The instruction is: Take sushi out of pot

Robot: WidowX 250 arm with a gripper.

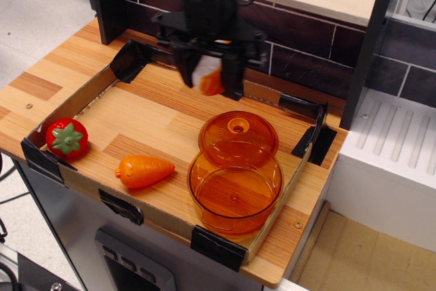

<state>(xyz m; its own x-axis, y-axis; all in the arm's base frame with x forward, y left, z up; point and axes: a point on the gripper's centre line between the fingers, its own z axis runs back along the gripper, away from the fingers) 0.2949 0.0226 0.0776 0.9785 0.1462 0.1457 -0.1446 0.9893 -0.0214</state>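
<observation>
Fingers (209,78) pinch the sushi (210,80) in the air, at 11 o'clock from the pot (235,192) on the worktop (139,117)

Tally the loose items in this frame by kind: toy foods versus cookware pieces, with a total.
Toy foods: 3 (sushi held in the gripper, carrot, strawberry)
Cookware pieces: 2 (pot, lid)
Total: 5
</observation>
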